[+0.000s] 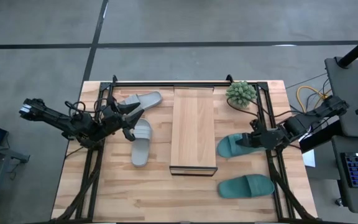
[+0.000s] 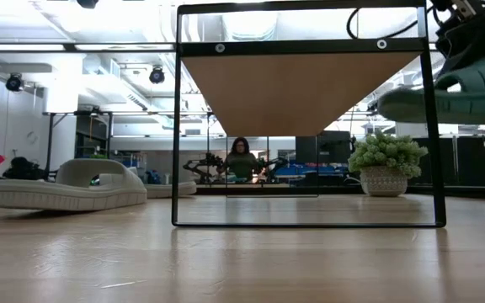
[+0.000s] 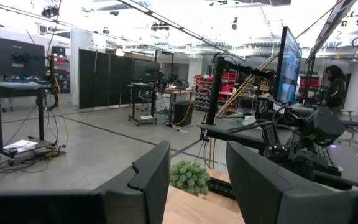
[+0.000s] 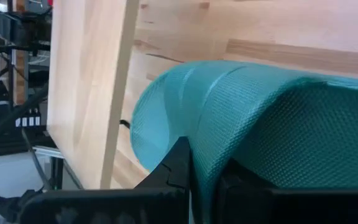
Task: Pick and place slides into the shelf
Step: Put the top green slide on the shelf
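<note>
- Clamping the strap of one dark teal-green rubbery slide, the right hand is holding it just beside the right edge of the shelf; the low view is showing this slide lifted clear of the table, and the right wrist view is showing the dark fingers pinched tight on the ribbed teal strap.
- Lying flat on the table, the second dark teal-green slide is sitting nearer the front edge, right of the shelf's front end and apart from the held one.
- Running front to back down the middle of the table, the long light-wood plank shelf with a dark metal frame is carrying no slide on its top.
- Resting left of the shelf, one light grey rubbery slide is lying lengthwise on the table, and the other light grey slide is lying near the back edge, angled.
- Hovering between and just left of these two grey slides, the left hand is grasping nothing; the left wrist view is showing its two fingers parted with only air between them.
- Standing near the back right corner of the light wooden table, a small green potted plant is sitting just right of the shelf's far end.
- Showing far beyond the table in the low view, a person is sitting in the room.
</note>
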